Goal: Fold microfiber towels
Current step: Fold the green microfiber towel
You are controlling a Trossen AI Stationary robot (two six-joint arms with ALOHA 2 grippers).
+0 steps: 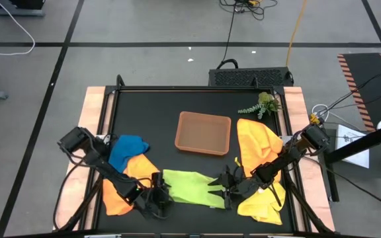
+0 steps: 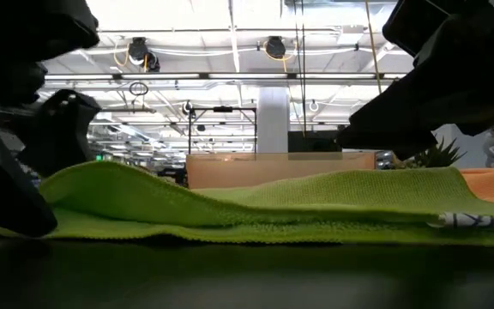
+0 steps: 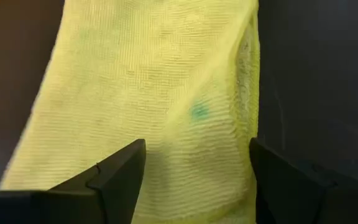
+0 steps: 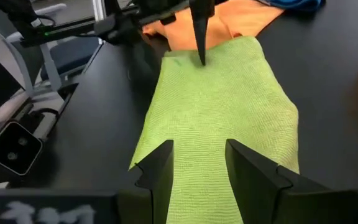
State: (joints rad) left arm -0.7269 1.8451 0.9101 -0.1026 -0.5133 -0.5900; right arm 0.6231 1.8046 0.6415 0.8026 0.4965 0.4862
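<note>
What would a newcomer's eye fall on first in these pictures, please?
The lime green towel lies stretched along the table's near edge between the left gripper, fingers spread open over one end, and the right gripper at the other. Orange, yellow and blue towels flank it; a brown tray sits behind.

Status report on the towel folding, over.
Left gripper open at one end of the lime green towel. Right gripper open at its other end. Towel flat, unheld. Nothing in the way.

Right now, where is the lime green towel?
In the high view the lime green towel lies flat at the table's near edge, centred between the left gripper and right gripper, below the brown tray.
</note>
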